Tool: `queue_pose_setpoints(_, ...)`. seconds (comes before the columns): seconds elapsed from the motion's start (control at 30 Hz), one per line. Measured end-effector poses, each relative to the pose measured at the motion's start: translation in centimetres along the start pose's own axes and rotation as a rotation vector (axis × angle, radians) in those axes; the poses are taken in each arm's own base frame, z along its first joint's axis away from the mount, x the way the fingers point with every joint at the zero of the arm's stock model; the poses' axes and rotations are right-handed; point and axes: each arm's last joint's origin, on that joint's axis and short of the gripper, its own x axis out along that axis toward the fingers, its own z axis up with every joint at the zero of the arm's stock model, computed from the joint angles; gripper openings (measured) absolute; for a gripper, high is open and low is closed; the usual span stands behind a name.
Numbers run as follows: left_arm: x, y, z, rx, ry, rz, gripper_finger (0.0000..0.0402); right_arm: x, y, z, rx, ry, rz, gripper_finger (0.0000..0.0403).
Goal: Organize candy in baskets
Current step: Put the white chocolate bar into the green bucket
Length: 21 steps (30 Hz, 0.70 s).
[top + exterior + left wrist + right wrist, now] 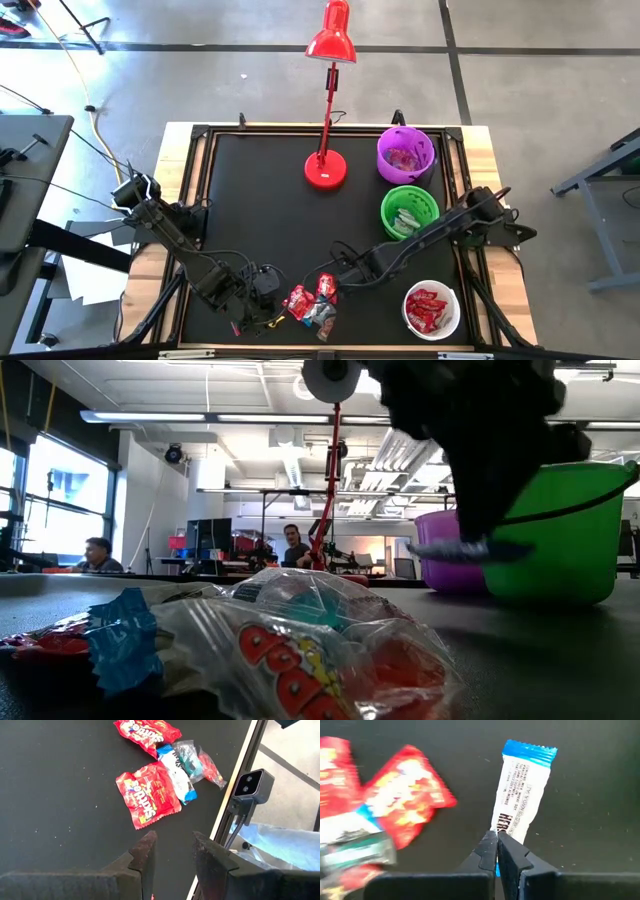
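A pile of candy (310, 303) lies near the table's near edge: red packets (149, 795), a blue-and-white one (177, 775) and clear wrappers. It fills the foreground of the low view (280, 640). My right gripper (496, 837) is just beyond the pile (337, 266), shut on a blue-and-white candy (522, 790). My left gripper (172, 852) is open, left of the pile by the near edge (262, 312), and touches nothing. The purple basket (405, 155), the green basket (408, 212) and the white basket (432, 310), which holds red candy, stand on the right. My right gripper pinches the blue-and-white candy between its two fingertips at one end of the wrapper (496, 827). The fingers come from above. The far blue crimped end (530, 751) points away from them. In the low view the candy (460, 548) sits roughly level under the fingers, lifted clear of the table.
A red desk lamp's base (326, 170) stands at the far middle of the mat, left of the purple basket. A small camera on a bracket (252, 785) sits at the near edge by the pile. People sit in the room behind (295, 545).
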Motion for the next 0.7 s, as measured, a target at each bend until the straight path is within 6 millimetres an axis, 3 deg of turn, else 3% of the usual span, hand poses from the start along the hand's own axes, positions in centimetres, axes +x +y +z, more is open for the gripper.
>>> queue_pose_setpoints(0.2, 0.0, 0.0, 0.0, 0.000, 0.000, 0.001, 0.0108, -3.0, 0.3, 0.8, -0.058, -0.054, -0.069, 0.0000)
queue_pose_setpoints(0.5, 0.0, 0.1, 0.1, -0.002, -0.002, 0.003, 0.0108, -8.9, -1.3, 2.5, -0.117, -0.122, -0.304, 0.0000)
queue_pose_setpoints(0.7, 0.5, 0.8, 1.3, 0.017, -0.002, 0.034, 0.0108, -10.2, -1.7, 3.3, -0.173, -0.130, -0.272, 0.0000)
